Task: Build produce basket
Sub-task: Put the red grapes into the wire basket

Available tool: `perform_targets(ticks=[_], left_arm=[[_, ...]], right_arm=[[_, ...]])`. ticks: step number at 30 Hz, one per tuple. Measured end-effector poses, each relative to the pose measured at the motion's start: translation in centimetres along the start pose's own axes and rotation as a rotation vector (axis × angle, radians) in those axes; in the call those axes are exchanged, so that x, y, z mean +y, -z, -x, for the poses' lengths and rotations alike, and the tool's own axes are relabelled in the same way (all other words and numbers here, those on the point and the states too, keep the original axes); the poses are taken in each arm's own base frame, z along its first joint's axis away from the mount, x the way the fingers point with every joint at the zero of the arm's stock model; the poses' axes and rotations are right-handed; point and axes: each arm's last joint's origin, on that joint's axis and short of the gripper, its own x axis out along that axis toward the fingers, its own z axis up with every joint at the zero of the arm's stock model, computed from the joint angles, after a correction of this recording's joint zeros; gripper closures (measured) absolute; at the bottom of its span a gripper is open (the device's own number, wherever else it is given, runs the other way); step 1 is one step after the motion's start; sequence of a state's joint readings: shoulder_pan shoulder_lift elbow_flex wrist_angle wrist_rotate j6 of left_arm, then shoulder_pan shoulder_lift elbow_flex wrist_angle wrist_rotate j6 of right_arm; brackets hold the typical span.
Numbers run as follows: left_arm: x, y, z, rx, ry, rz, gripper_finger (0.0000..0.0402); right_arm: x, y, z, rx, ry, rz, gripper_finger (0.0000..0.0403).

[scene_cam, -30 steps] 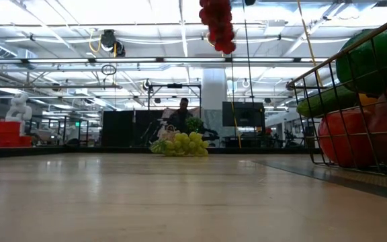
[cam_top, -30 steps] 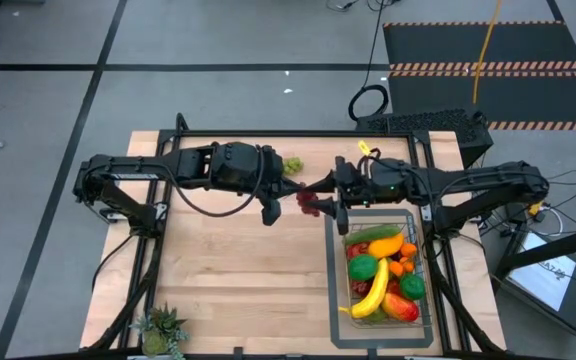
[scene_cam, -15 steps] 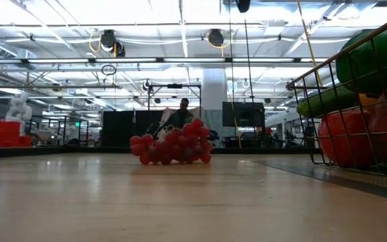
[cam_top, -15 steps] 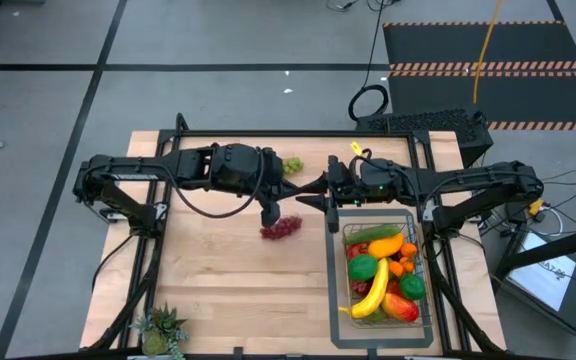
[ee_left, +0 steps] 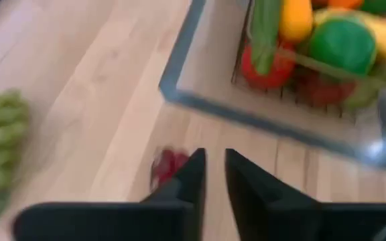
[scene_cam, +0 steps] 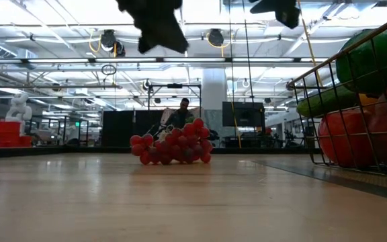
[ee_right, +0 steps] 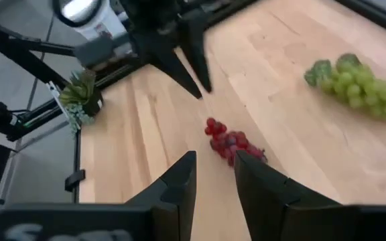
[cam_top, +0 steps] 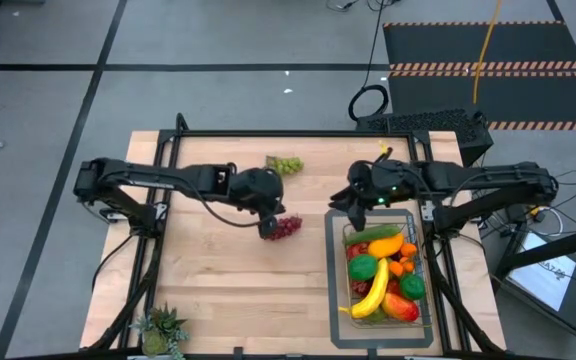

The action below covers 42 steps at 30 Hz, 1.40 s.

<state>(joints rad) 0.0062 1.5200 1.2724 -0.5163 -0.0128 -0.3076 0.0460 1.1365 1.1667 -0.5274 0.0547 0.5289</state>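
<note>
The red grapes [cam_top: 284, 227] lie on their side on the wood table, also in the low view [scene_cam: 172, 144] and both wrist views [ee_left: 166, 165] [ee_right: 232, 142]. My left gripper [cam_top: 268, 226] [ee_left: 215, 167] hangs above them, pointing down, open by a narrow gap and touching nothing. My right gripper [cam_top: 349, 202] [ee_right: 214, 167] is open, held high over the basket's far left corner. The wire basket [cam_top: 416, 262] stands on the grey tray and holds banana, mango, cucumber, apples and oranges. Green grapes [cam_top: 286, 165] lie near the far edge.
The flat grey tray [cam_top: 336, 300] under the basket fills the table's right near part. A spiky potted plant [cam_top: 160, 330] sits at the near left corner. Bare wood stretches between the red grapes and the plant. A person shows far off in the room [scene_cam: 182, 111].
The red grapes hung high by my right gripper a second ago, then dropped onto the table and now lie still. My right gripper has drawn back toward the table's right, to the basket. My left gripper has swung toward the near edge and now stands over the red grapes.
</note>
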Motion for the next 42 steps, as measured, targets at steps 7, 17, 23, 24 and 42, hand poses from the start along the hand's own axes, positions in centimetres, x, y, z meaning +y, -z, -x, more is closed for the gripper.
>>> perform_targets(ticks=[7, 17, 23, 24, 42], left_arm=[[3.2, 1.6, -5.6, -0.066, -0.021, 0.144, 0.024], [5.7, 3.6, -10.9, 0.103, 0.053, 0.129, 0.0205], [6.8, 3.4, -11.5, 0.092, 0.11, 0.192, 0.0239], [7.0, 3.4, -11.7, 0.094, 0.12, 0.197, 0.0246], [7.5, 4.4, -14.0, 0.124, 0.157, 0.281, 0.0393]], right_arm=[[-0.4, 0.3, 2.9, -0.007, -0.003, 0.023, 0.0305], [-1.0, 1.1, 5.1, 0.027, 0.015, 0.104, 0.0305], [-1.1, 1.3, 6.0, 0.023, 0.012, 0.14, 0.0305], [-1.2, 1.3, 6.1, 0.022, 0.012, 0.151, 0.0305], [-1.4, 1.5, 7.5, 0.002, -0.007, 0.28, 0.0305]])
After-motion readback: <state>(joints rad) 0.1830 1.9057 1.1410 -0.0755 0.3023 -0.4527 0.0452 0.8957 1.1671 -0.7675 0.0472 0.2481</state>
